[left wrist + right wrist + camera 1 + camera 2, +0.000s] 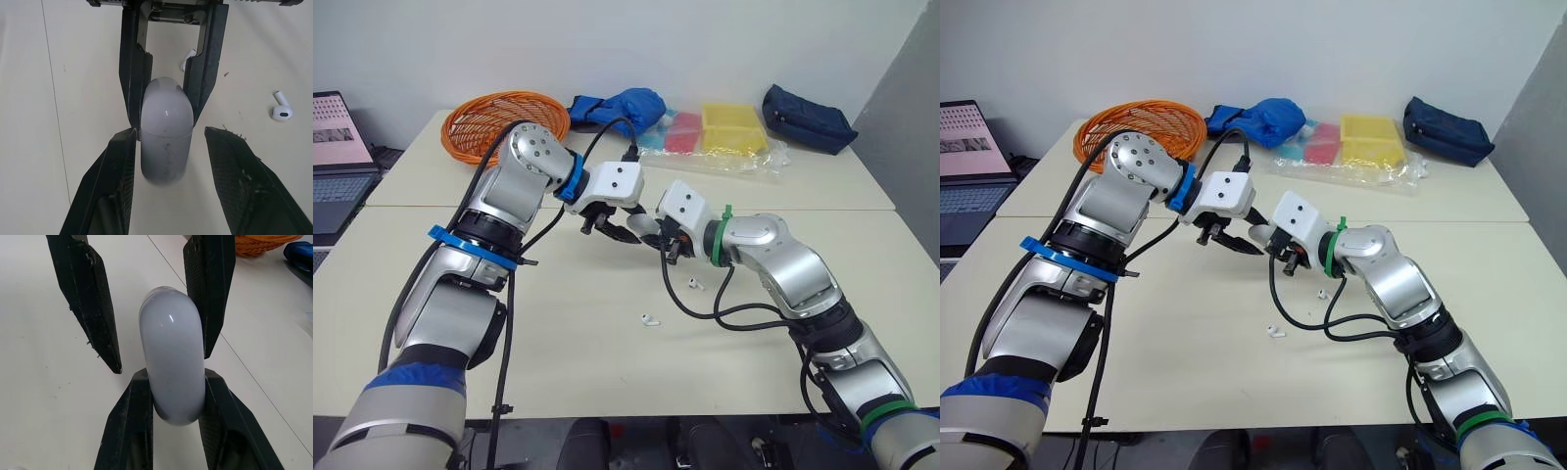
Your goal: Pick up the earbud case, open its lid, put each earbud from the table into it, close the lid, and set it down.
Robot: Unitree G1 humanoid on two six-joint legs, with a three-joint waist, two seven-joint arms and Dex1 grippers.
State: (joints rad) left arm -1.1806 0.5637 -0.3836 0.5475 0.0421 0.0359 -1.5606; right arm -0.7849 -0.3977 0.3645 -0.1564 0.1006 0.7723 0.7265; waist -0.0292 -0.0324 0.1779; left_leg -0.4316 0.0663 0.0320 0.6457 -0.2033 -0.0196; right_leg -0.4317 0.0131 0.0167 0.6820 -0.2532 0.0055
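The white earbud case (172, 367) is held above the table, lid closed, with my right gripper (177, 377) shut on its sides. My left gripper (171, 133) faces it from the other side, open, with one finger on each side of the case's rounded end and not touching it. From the head view the two grippers meet over the table's middle, left gripper (619, 232) against right gripper (658, 235). Two white earbuds lie on the table below: one earbud (695, 284) under the right wrist, the other earbud (649, 319) nearer the front edge.
An orange basket (504, 117), a blue cloth (626, 106), yellow and pink trays in a plastic bag (729, 132) and a dark blue pouch (808, 117) line the far table. A laptop (337, 157) stands at far left.
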